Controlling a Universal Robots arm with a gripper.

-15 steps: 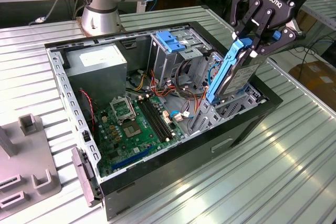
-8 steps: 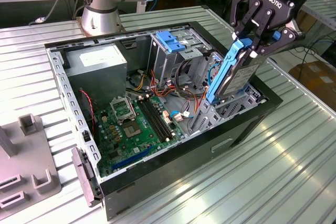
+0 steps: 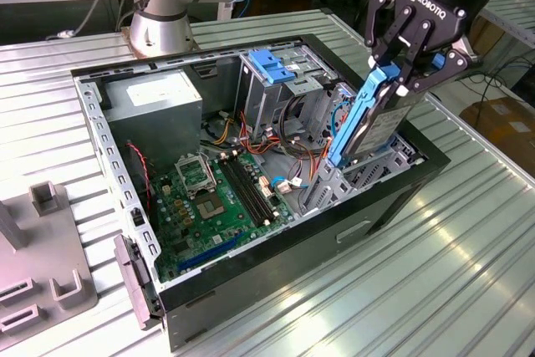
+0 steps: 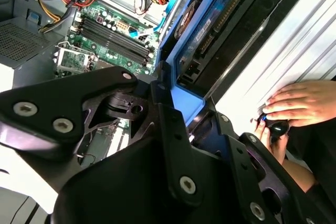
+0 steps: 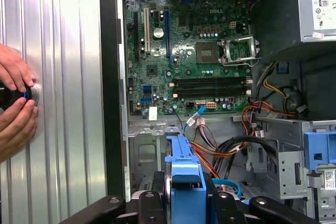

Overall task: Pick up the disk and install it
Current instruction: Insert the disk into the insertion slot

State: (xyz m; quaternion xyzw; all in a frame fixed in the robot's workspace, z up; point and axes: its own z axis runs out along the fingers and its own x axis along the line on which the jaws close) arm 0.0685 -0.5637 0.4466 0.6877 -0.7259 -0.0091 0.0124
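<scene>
The disk [image 3: 376, 127] is a dark-grey drive with bright blue side rails. It stands on edge, tilted, over the drive bay at the end of the open computer case [image 3: 334, 236] towards the exterior view's right, its lower end down among the bay's metal. My gripper [image 3: 407, 81] is shut on the disk's upper end, one black finger on each side. In the second wrist view the disk [image 4: 210, 24] runs away from the gripper [image 4: 184, 124] into the case. In the first wrist view the disk's blue end tab [image 5: 185, 179] sits between the fingers of the gripper [image 5: 185, 205].
Inside the case lie the green motherboard [image 3: 217, 198], a grey power supply [image 3: 155, 102], a blue latch piece [image 3: 272, 64] and loose coloured cables [image 3: 288, 144]. A person's hands [image 5: 16, 103] rest on the ribbed table beside the case. A grey fixture [image 3: 42, 265] stands at the exterior view's left.
</scene>
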